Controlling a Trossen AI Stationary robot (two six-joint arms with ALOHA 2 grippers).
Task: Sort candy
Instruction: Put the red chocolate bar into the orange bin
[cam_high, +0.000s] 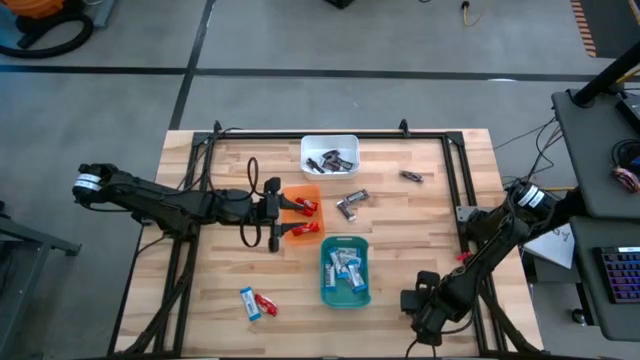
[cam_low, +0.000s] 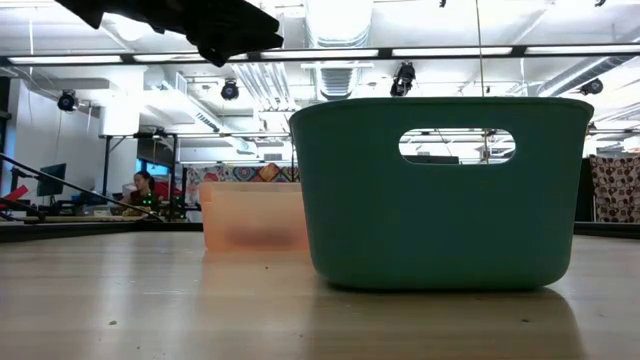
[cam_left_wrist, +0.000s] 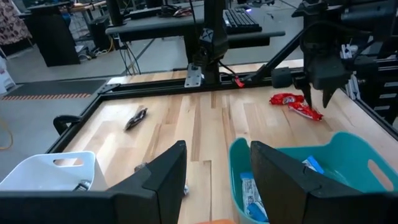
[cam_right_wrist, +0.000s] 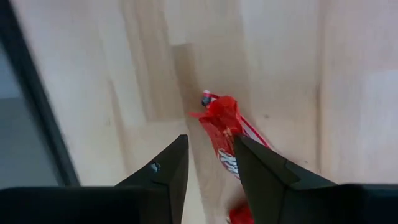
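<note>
My right gripper points down near the table's near right corner. It is open, its fingertips just over one end of a red candy that lies flat on the wood. In the left wrist view two red candies lie beside that gripper. My left gripper hangs open and level over the orange tray, which holds red candy, and nothing is between its fingers. The teal tray holds blue-and-white candy and the white tray holds dark candy.
Loose candy lies on the wood: two silver-and-dark ones together, a dark one, and a blue-and-white one beside a red one. A black frame rail runs along the table's right side, close to my right arm.
</note>
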